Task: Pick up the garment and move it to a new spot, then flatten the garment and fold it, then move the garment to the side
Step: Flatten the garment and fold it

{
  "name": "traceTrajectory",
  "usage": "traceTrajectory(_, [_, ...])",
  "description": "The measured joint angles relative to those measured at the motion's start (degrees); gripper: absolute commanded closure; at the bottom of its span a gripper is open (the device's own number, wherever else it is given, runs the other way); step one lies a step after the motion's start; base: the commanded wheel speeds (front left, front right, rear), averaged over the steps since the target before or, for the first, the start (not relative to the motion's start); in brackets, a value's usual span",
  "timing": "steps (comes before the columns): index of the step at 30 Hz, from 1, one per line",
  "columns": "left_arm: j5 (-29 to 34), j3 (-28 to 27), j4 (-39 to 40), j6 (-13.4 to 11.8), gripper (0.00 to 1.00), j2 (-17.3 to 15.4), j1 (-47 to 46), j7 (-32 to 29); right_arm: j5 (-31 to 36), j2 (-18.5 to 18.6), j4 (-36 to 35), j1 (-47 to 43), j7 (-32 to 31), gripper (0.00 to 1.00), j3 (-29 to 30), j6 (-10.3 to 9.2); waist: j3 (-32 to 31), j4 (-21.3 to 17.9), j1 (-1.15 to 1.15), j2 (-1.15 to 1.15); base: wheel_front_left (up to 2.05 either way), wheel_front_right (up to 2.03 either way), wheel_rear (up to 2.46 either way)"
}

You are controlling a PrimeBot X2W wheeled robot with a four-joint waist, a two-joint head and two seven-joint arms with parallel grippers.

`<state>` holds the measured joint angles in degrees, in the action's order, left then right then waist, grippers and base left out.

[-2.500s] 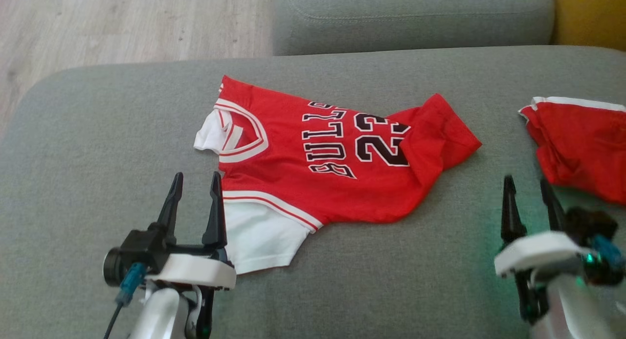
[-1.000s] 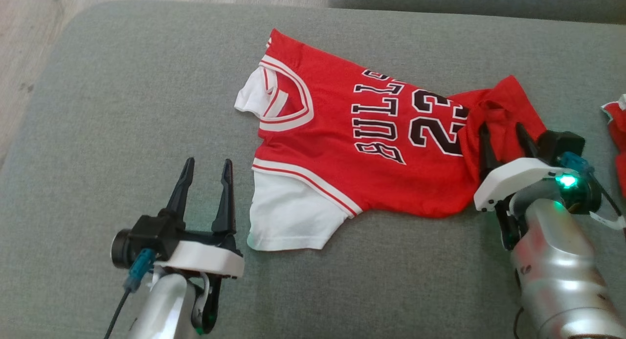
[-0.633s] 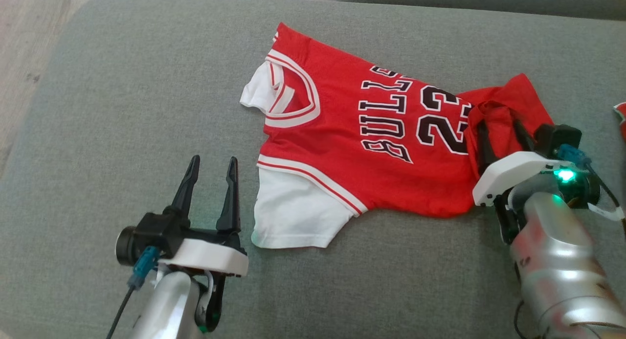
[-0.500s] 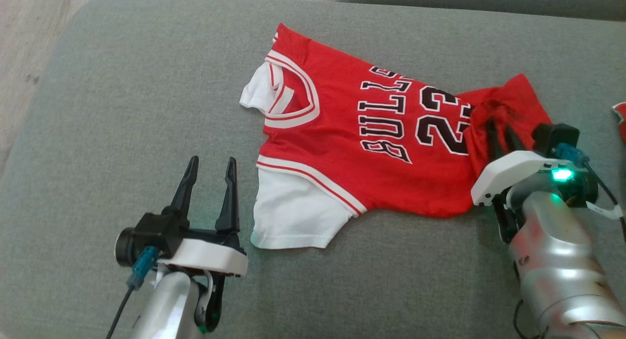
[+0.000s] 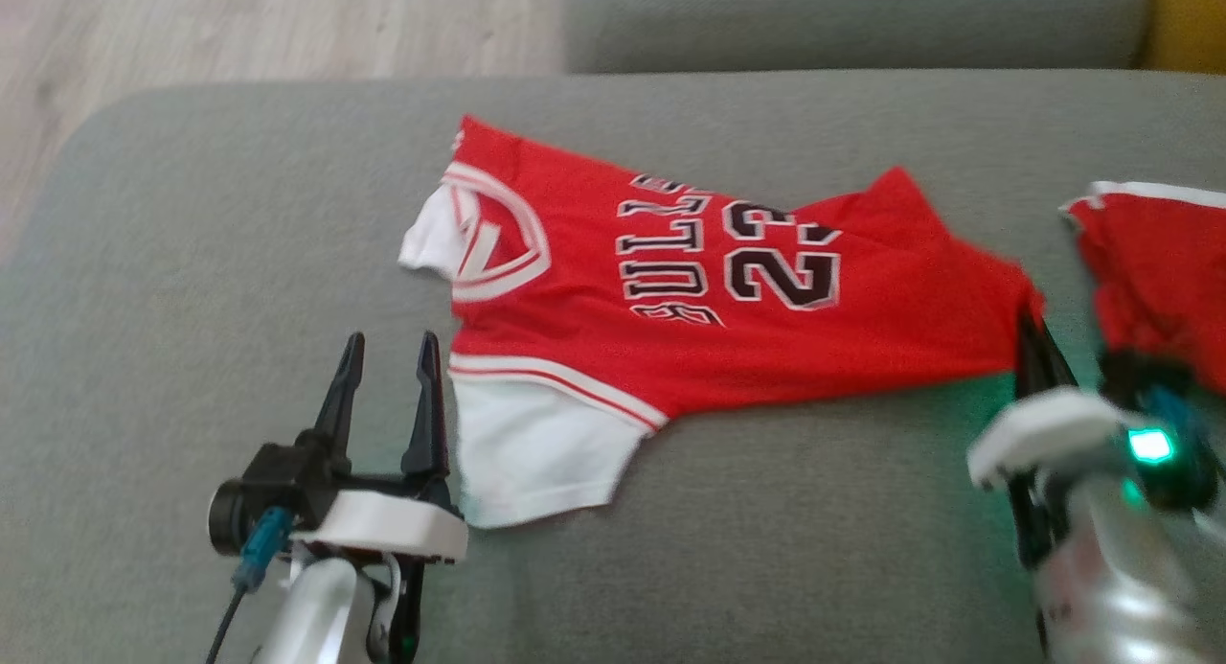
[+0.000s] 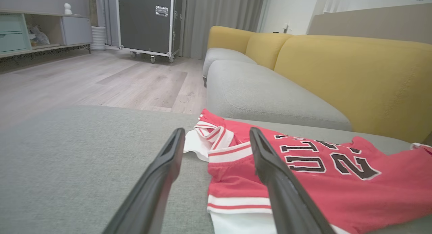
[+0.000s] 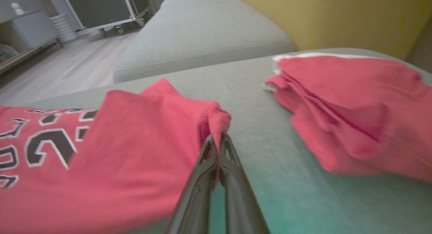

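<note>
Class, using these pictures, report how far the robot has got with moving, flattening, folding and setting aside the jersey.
Done: nothing looks finished; the red basketball jersey with white sleeves lies unfolded on the grey fabric sofa cushion. In hand: the right gripper is shut on the jersey's hem corner. The left gripper hovers open beside a white sleeve. Left: flattening, folding, moving aside.

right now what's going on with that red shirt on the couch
A two-armed robot is working on a red basketball jersey spread on the grey sofa cushion. Its right gripper is shut on a corner of the jersey's bottom hem, and the cloth runs fairly flat from there to the collar. The left gripper is open beside the white sleeve, holding nothing. Another red garment lies bunched off to the robot's right.
</note>
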<state>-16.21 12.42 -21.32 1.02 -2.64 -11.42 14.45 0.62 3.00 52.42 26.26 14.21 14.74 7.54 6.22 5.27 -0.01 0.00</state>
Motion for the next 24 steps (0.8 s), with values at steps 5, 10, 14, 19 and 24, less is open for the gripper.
traceTrajectory(5, [-0.02, -0.09, 0.27, -0.09, 0.00, -0.01, 1.19, 0.00, 0.33, -0.12, -1.42, -5.10, -0.18, 1.00, 4.11, -0.01, -2.17, -2.86, 0.00, 0.00, 0.00, 0.00, 0.00])
traceTrajectory(10, [-0.02, -0.16, 0.29, -0.09, 0.00, -0.01, 1.53, 0.00, 0.10, -0.31, -1.70, -6.22, -1.08, 0.00, 5.25, -0.01, -3.60, -4.29, 0.00, 0.00, 0.00, 0.00, 0.00])
traceTrajectory(14, [-0.02, -0.27, 0.27, -0.07, 0.00, 0.00, 2.27, 0.00, -0.86, -0.30, -4.92, -6.48, -0.96, 0.00, 1.87, -0.01, -4.49, -4.75, 0.00, 0.00, 0.00, 0.00, 0.00])
traceTrajectory(19, [-0.02, -0.80, 0.26, -0.01, 0.00, -0.01, 2.72, 0.00, -1.80, -0.31, -15.33, -7.99, -0.03, 0.00, -5.28, -0.01, -5.22, -4.36, 0.00, 0.00, 0.00, 0.00, 0.00])
traceTrajectory(24, [-0.02, -0.74, 0.60, -0.01, 0.00, -0.02, 3.77, 0.00, -1.96, -0.32, -23.61, -14.17, 0.00, 0.00, -8.13, -0.01, -5.64, -3.81, 0.00, 0.00, 0.00, 0.00, 0.00])
